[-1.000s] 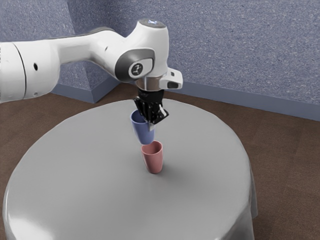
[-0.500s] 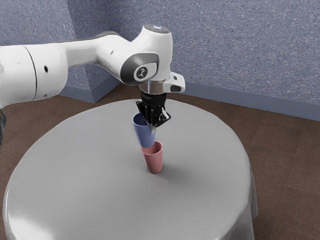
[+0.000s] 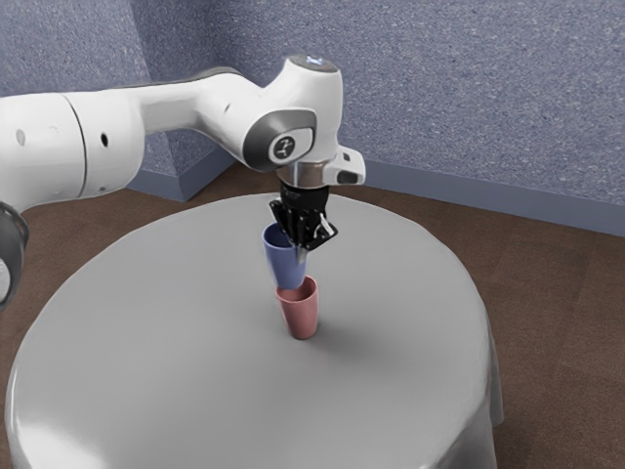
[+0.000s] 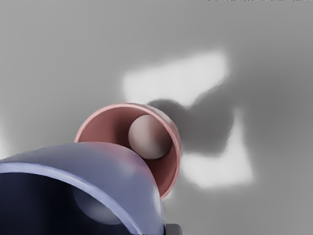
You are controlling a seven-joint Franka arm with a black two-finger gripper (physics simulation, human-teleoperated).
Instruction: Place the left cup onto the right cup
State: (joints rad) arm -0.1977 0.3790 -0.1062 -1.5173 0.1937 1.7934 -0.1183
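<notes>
Now the gripper [image 3: 301, 236], pinching the blue cup [image 3: 282, 262] by its rim, is carrying it lower and further toward the exterior view's right than a second ago. Its base is nearly meeting the mouth of the pink cup [image 3: 299, 311], which is standing well in from the edges of the tabletop [image 3: 146, 371]. Stacking looks close, though the blue cup is tilting slightly.

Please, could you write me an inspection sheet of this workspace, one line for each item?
Surface: round grey-covered table, smooth.
Job's things: blue plastic cup held tilted, its base at the rim of the upright pink plastic cup; not yet released.
Clutter: nothing seen.
Grippers: black two-finger gripper, jaws shut on the blue cup's rim.
Cables: nothing seen.
Surroundings: blue speckled wall, brown floor.
</notes>
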